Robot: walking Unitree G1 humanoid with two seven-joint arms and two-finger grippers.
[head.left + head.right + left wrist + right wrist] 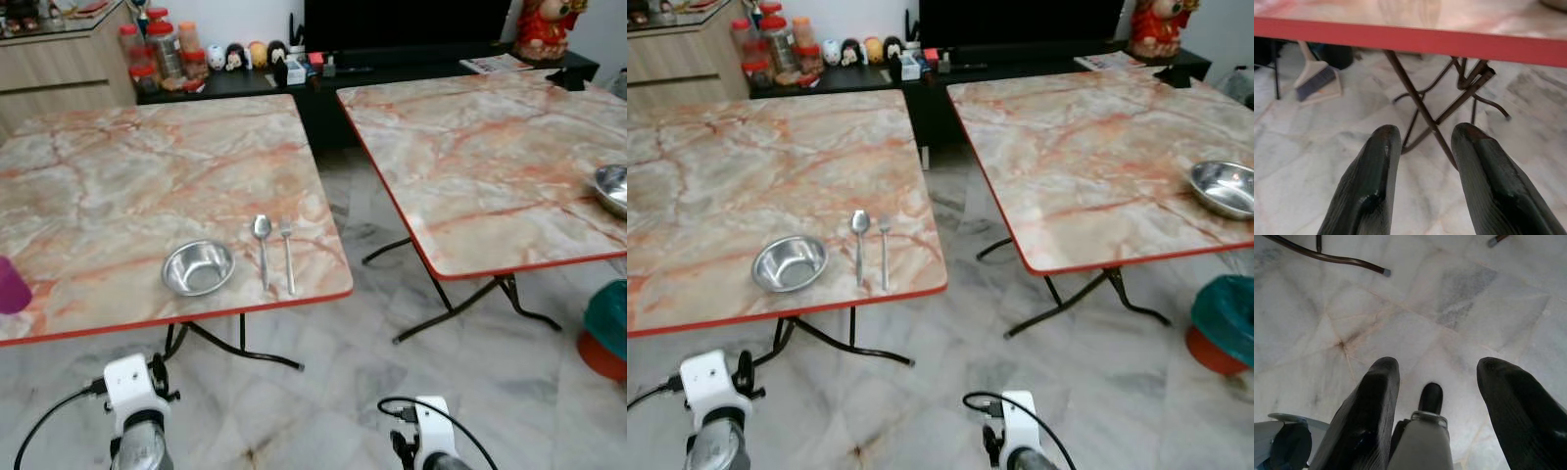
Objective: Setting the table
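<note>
Surfaces: two, marble-patterned with red edging, one at 10 o'clock [118,176] and one at 2 o'clock [470,147]. Steel bowls: two, one on the 10 o'clock surface [198,267] and one at the 3 o'clock edge [613,188]. Spoons: one [263,249]. Forks: one [288,255]. Purple cups: one, at 9 o'clock [10,285].

Jars [162,51] and figurines [245,55] on dark cabinet [411,67]; broom [1315,81] on marble floor [353,392].
</note>
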